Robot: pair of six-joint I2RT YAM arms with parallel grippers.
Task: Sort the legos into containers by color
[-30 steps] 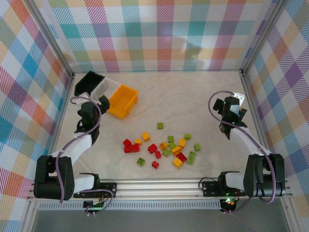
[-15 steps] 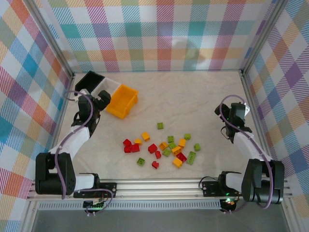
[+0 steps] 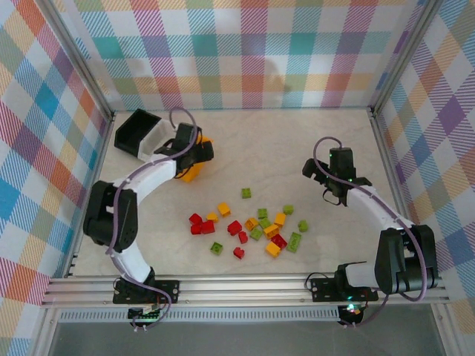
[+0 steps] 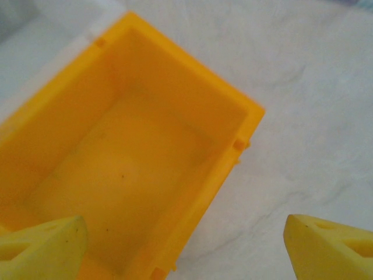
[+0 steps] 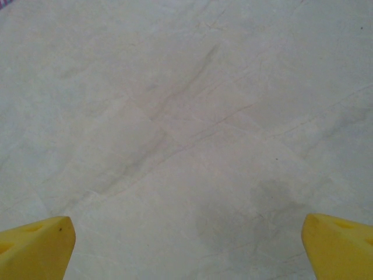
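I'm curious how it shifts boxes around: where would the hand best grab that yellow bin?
A long side wall, from straight above. The yellow bin stands upright, open-topped and thin-walled, so one finger fits inside, one outside. The open left hand hangs over such a wall.

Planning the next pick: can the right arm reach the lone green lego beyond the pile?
Probably yes. The right gripper is open and empty, and only bare table lies between it and that green lego; nothing stands in the way.
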